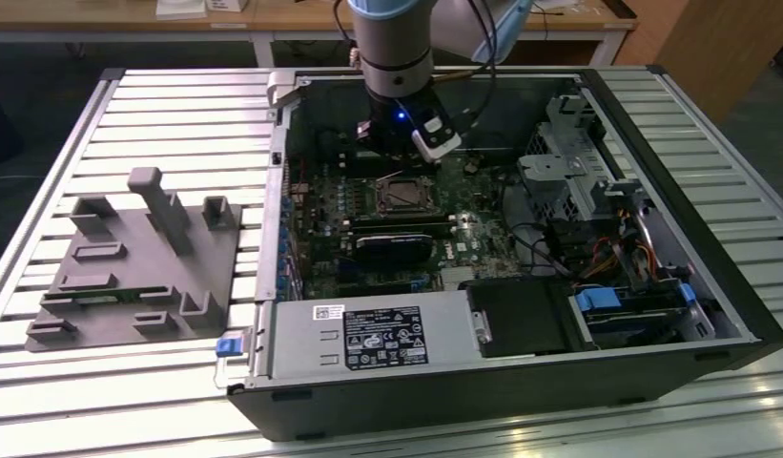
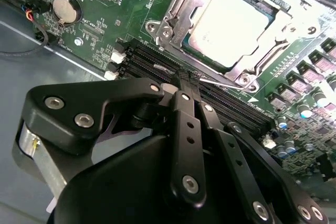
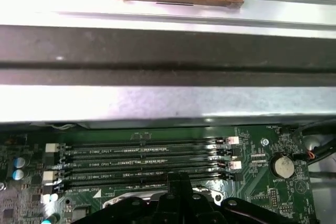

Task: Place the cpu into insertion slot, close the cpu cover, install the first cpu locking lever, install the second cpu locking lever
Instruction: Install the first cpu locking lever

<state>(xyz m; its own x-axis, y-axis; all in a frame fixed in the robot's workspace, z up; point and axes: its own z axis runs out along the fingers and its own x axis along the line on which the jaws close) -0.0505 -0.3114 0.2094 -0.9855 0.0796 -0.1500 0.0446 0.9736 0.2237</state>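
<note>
In the second wrist view the cpu (image 2: 231, 22) lies flat in the insertion slot (image 1: 404, 196). The silver cpu cover (image 2: 176, 22) is down around it, framing its pale metallic top. A thin locking lever (image 2: 223, 82) runs along the socket's edge beside the memory slots. My gripper (image 2: 184, 81) is shut, its black fingertips meeting right at one end of that lever. The rod is not pinched between them. In the exterior view the gripper (image 1: 394, 164) hangs inside the open computer case just beyond the socket. In the first wrist view the gripper (image 3: 178, 181) sits over the memory slots (image 3: 147, 158).
A grey plastic fixture (image 1: 136, 258) stands on the slatted table at the exterior view's left. Inside the case are a power supply (image 1: 365, 339), a drive cage (image 1: 582, 181) with cables and a black card (image 1: 391, 246). A coin battery (image 2: 67, 9) sits on the board.
</note>
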